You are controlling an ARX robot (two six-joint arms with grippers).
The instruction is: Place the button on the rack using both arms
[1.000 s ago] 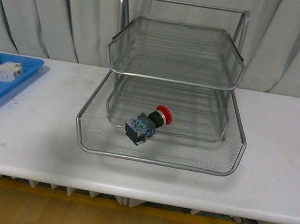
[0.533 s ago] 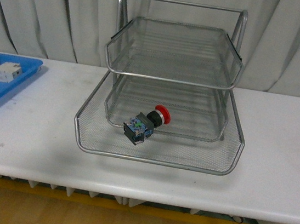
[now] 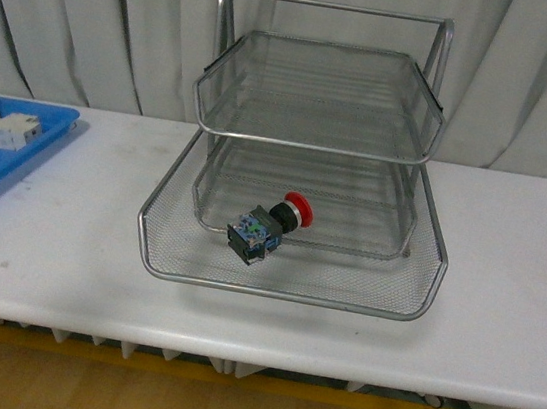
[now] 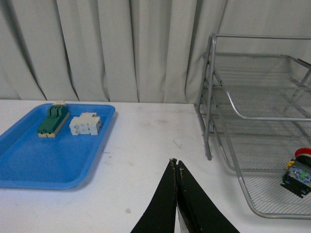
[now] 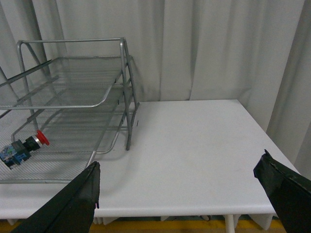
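Observation:
The button (image 3: 267,226), with red cap, black collar and dark blue-green body, lies on its side in the bottom tier of the silver wire-mesh rack (image 3: 288,285) in the middle of the white table. It also shows in the left wrist view (image 4: 297,172) and in the right wrist view (image 5: 23,146). My left gripper (image 4: 176,163) is shut and empty above the table, between the blue tray and the rack (image 4: 252,204). My right gripper (image 5: 180,167) is wide open and empty above the table's front edge, to the right of the rack (image 5: 97,141). Neither arm shows in the front view.
A flat blue plastic tray (image 3: 18,156) lies at the table's far left and holds a white block (image 3: 8,132) and a green block (image 4: 53,121). Grey curtains hang behind the table. The table's right end (image 5: 252,131) shows in the right wrist view.
The front view shifted slightly left and back; the rack and button stand as before. Neither arm came into the front view.

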